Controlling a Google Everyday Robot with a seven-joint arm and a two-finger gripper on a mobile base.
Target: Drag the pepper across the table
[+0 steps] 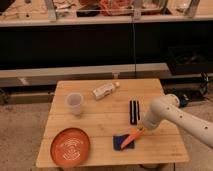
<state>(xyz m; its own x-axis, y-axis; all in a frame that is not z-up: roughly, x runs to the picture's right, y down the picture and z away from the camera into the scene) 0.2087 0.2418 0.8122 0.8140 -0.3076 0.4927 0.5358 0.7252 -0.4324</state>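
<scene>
Table [100, 122]: light wooden planks, bearing everything listed below.
Orange plate [71, 148]: at the near left corner of the table, flat, white swirl marking in its middle.
Cup [75, 103]: pale, upright, behind the plate and toward the left edge of the table.
Bottle [105, 90]: lying on its side near the far edge of the table, right of the cup, cap end pointing right and away.
Blue item [120, 142]: small and flat, close to the near edge of the table, well right of the plate.
Pepper [131, 138]: slim, orange, tilted, lower end over the blue item, upper end at the arm's tip; near the table's front edge, right of centre.
Black item [134, 111]: two dark parallel bars lying on the table, behind the pepper.
Gripper [142, 130]: at the upper end of the pepper, right of centre on the table, just in front of the black item; grip on the pepper or not, cannot tell.
Arm [172, 115]: white, reaching in from beyond the right edge of the table, sloping down to the gripper.
</scene>
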